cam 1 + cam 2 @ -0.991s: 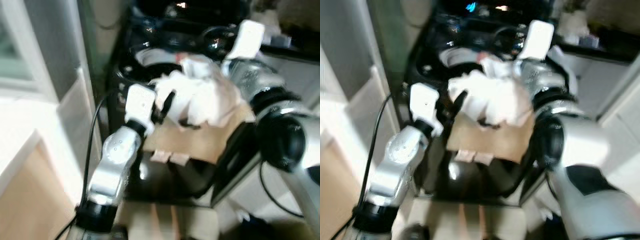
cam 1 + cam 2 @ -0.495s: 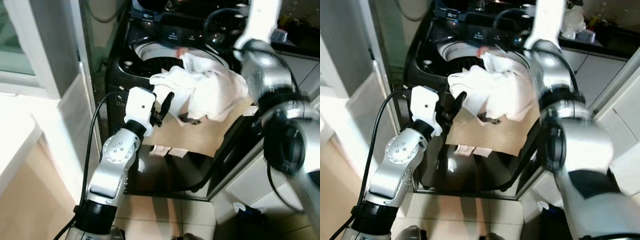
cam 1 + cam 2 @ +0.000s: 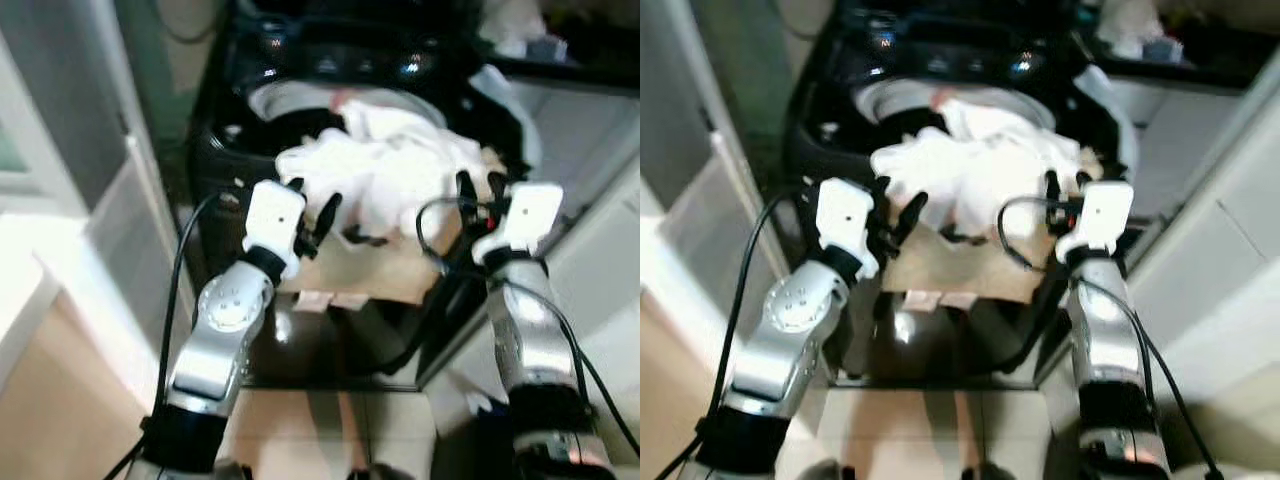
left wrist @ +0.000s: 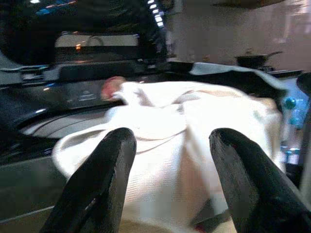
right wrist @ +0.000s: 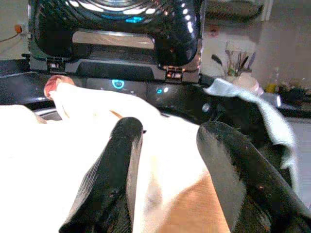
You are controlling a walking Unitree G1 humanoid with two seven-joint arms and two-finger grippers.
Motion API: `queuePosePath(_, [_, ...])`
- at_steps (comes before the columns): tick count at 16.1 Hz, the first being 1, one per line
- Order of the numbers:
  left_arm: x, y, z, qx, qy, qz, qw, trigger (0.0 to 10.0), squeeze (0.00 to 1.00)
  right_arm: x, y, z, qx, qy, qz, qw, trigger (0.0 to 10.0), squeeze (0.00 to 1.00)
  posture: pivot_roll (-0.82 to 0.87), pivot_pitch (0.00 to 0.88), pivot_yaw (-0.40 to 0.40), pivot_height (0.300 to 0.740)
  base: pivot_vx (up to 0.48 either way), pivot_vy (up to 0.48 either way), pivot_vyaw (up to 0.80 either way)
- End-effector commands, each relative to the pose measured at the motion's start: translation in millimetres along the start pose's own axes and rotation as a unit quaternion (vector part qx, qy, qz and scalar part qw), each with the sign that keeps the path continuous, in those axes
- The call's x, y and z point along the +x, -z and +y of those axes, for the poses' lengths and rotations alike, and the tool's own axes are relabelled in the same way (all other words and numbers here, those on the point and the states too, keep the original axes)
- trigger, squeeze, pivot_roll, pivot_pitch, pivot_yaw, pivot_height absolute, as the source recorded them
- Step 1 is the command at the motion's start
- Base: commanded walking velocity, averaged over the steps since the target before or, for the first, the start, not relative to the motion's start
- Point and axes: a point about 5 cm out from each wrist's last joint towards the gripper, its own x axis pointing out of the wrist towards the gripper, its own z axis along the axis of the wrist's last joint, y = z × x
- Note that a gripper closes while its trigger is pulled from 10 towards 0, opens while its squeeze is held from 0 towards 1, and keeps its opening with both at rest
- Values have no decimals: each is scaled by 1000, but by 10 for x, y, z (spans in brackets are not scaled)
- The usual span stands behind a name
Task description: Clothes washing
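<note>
White laundry (image 3: 385, 175) heaped over washer rim (image 3: 262, 100); left gripper (image 3: 312, 212) and right gripper (image 3: 477, 185) alongside, both spread, empty.

The left claw (image 4: 167, 179) has its two black fingers (image 4: 104, 179) spread apart, with nothing between them. Just beyond lies a heap of white cloth (image 4: 165, 145), bunched and draped over the rim of the black washing machine (image 4: 43, 92). A pinkish patch (image 4: 112, 86) peeks out at the heap's far edge. Small lights glow on the machine's dark raised lid (image 4: 87, 19).
</note>
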Motion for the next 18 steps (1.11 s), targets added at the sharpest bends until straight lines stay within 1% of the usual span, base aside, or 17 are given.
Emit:
queuePosePath(1, [54,-26,-66,-7,18,-5,1000,10000,0,-91,217,51,8,-20,49,999,10000,0,-77,0,-58,724,0,0,0])
queuePosePath(2, [65,-28,-70,-8,19,-6,1000,10000,0,-105,332,77,8,-28,74,997,10000,0,-75,0,-56,724,0,0,0])
queuePosePath(3, [79,-29,-70,-7,20,-7,1000,10000,0,-104,474,137,13,-43,110,993,10000,0,-70,0,-55,724,0,0,0])
queuePosePath(4, [90,-37,-67,-7,20,-8,1000,10000,0,-60,577,174,32,-42,139,989,10000,0,-61,0,-55,724,0,0,0])
queuePosePath(5, [91,-42,-63,-3,20,-10,1000,10000,0,-36,680,241,49,-55,174,982,10000,0,-54,0,-56,724,0,0,0])
queuePosePath(6, [91,-48,-58,-2,19,-11,1000,10000,0,-10,715,267,59,-56,185,979,10000,0,-42,0,-59,724,0,0,0])
queuePosePath(7, [90,-54,-50,-2,17,-11,1000,10000,0,32,739,306,53,-58,193,978,10000,0,-25,0,-59,724,0,0,0])
queuePosePath(8, [86,-63,-38,-2,15,-12,1000,10000,0,120,748,392,42,-65,201,976,10000,0,-16,0,-59,724,0,0,0])
queuePosePath(9, [79,-70,-38,-2,14,-13,1000,10000,0,192,728,446,19,-71,204,976,10000,0,-16,0,-59,724,0,0,0])
queuePosePath(10, [66,-79,-51,-3,22,-13,1000,10000,0,264,689,478,5,-72,202,977,10000,0,-16,0,-59,724,0,0,0])
queuePosePath(11, [32,-74,-33,3,22,-8,1000,10000,0,352,626,495,-3,-67,197,978,10000,0,16,0,-65,724,0,0,0])
queuePosePath(12, [-6,-58,2,9,18,-3,1000,10000,0,422,562,509,-21,-65,188,980,10000,0,43,0,-78,724,0,0,0])
queuePosePath(14, [-64,-32,65,15,6,4,1000,10000,0,579,408,548,-28,-66,164,984,10000,0,65,0,-94,724,0,0,0])
queuePosePath(16, [-89,-46,70,15,-2,2,1000,10000,0,781,154,577,-34,-62,120,990,10000,0,82,0,-110,724,0,0,0])
queuePosePath(17, [-104,-48,69,14,-4,4,1000,10000,0,936,-91,618,-38,-67,74,994,10000,0,83,0,-114,724,0,0,0])
queuePosePath(18, [-108,-44,69,14,-6,4,1000,10000,0,1008,-216,629,-43,-68,53,995,10000,0,83,0,-114,724,0,0,0])
